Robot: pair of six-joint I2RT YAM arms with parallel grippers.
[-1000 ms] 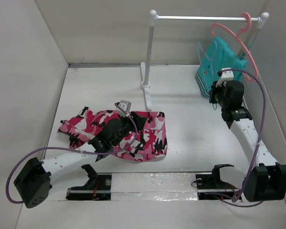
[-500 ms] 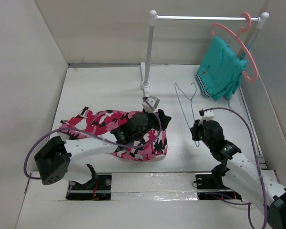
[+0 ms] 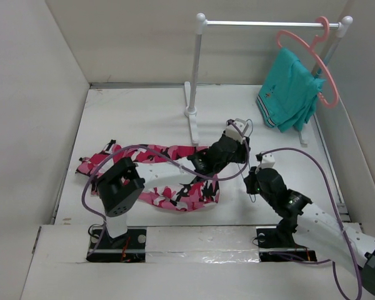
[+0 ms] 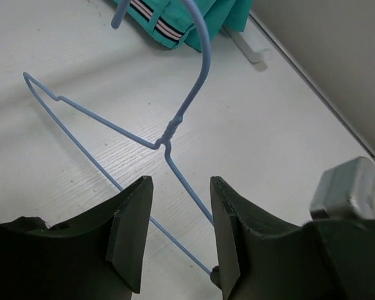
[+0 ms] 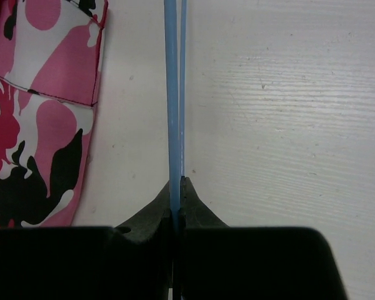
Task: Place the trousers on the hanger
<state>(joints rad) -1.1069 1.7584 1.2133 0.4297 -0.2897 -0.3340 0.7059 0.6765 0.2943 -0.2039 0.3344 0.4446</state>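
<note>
Top external view: long cloth trousers in pink, red, white and black camouflage print, rumpled on the white table, left of centre, with the left arm stretched across them.
Hanger: thin light-blue wire clothes hanger, triangular with a small hook; it sits to the right of the trousers and apart from them, between the two grippers.
Grip, right: the right gripper has its fingers clenched on a straight run of the hanger's wire, just beside the trousers' edge.
Grip, left: the left gripper has its fingers parted, one either side of the wire below the twisted neck, pinching nothing.
Done: hanger taken in hand.
Left: judged early; no cloth lies over or through the hanger, so the trousers are yet to be fed across its lower bar.
Containers: none in view.
Nearest holder: white garment rail at the far right, carrying a salmon-pink rounded plastic hanger with a plain teal garment draped on it.
</note>
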